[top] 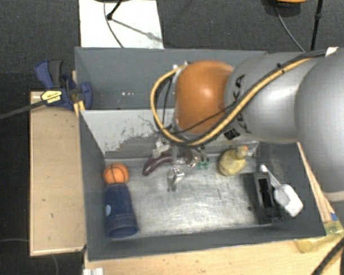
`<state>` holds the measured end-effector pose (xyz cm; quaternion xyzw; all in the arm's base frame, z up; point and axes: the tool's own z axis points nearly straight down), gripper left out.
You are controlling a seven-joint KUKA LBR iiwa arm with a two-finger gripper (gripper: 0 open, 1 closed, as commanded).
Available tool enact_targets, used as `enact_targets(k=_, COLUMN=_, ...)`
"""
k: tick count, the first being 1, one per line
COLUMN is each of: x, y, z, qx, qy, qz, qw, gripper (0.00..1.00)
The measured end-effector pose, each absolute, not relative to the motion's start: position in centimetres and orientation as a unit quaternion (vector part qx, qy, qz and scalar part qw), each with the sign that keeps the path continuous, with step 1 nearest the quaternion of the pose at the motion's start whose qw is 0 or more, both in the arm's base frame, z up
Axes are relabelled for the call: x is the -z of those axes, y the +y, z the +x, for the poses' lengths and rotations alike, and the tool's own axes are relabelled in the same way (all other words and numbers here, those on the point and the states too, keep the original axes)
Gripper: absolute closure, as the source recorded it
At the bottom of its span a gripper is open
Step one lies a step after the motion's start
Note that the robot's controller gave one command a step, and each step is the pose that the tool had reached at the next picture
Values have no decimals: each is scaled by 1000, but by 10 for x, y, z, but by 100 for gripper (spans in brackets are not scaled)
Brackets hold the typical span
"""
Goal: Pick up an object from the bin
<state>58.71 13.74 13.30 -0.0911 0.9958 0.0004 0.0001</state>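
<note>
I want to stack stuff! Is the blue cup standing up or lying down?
Lying down. The blue cup stretches lengthwise along the floor of the bin, with one end next to the orange ball.

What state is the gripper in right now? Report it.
Gripper: open or closed cannot be told; it sits low near the back of the bin, next to a dark curved thing.

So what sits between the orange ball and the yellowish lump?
In the camera view, a dark curved piece and then the gripper.
</note>
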Motion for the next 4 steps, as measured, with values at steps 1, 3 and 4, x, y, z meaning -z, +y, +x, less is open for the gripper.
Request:
enact_targets(k=1, x=-155, y=141, z=605, qx=-1, qy=996, qz=-89, qw=3, gripper=0)
enact_targets(k=3, x=-75, y=121, z=597, qx=-3, qy=997, qz=-75, qw=8, gripper=100)
enact_targets(k=4, x=-75, y=121, z=597, qx=-3, qy=997, qz=-74, qw=8, gripper=100)
